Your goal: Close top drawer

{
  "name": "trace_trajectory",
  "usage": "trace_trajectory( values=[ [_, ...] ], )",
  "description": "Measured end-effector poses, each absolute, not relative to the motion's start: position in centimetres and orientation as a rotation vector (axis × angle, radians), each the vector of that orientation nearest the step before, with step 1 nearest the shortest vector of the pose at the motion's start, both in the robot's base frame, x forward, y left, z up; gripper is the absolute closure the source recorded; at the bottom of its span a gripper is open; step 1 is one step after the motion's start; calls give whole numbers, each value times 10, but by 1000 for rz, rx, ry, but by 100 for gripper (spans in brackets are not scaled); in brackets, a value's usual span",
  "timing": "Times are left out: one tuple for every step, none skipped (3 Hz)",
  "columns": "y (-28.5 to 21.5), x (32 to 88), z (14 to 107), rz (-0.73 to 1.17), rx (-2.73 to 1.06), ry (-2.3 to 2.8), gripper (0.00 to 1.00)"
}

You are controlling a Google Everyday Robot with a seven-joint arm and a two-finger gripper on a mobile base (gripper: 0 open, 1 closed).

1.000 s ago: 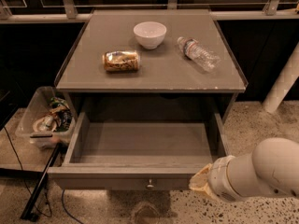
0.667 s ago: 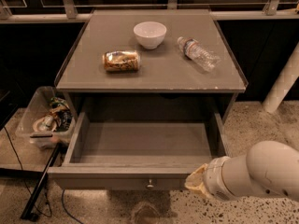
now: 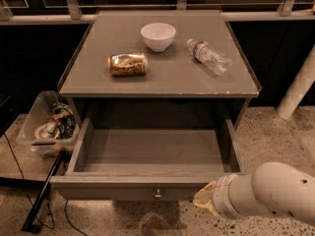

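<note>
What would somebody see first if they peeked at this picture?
Probably the top drawer, pulled wide open at the front of the grey cabinet. Next comes the robot's big white arm at the bottom right, with its gripper right by the drawer front's right end. On the cabinet top sit a white bowl, a can on its side and a plastic bottle lying down.

Single view, looking from high in front of the top drawer point(image 3: 123, 182), angled down and back over it, close range, gripper point(image 3: 203, 201) just beside drawer front's frame-right end.
</note>
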State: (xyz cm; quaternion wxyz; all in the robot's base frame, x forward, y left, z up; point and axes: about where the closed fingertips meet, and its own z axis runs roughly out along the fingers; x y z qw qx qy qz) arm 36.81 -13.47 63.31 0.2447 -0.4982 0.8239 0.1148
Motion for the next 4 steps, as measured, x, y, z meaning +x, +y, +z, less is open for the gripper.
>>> trace_trajectory(
  values=[
    [-135, 368, 633, 311, -1359, 2249, 81],
    [-135, 368, 633, 311, -1359, 2249, 59],
    [-135, 368, 633, 311, -1359, 2249, 35],
    [-130, 378, 639, 287, -1369, 2213, 12]
  ],
)
